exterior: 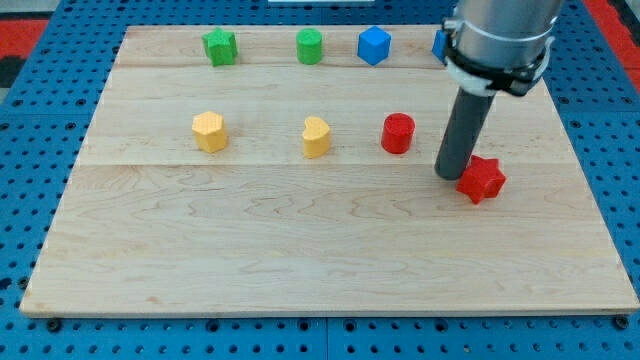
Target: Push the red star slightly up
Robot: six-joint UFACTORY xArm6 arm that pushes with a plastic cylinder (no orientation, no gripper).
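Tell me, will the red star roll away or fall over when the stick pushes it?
Probably not. The red star lies flat and low on the smooth wooden board, so it should slide, not tip. Its points would likely stop any rolling, though it may spin a little. My tip sits against its left side in the view, so an off-centre push could turn it.

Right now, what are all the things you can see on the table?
green star: one, green, top row, the view's left
green cylinder: one, green, top row, right of the green star
blue cube: one, blue, top row, right of the green cylinder
blue block: one, blue, top row, mostly hidden behind the arm, shape unclear
yellow hexagon: one, yellow, middle row, left
yellow heart: one, yellow, middle row, centre
red cylinder: one, red, middle row, right of the yellow heart
red star: one, red, the view's right
wooden board: one, pale wood
my tip: one, dark rod, touching or nearly touching the red star's left side
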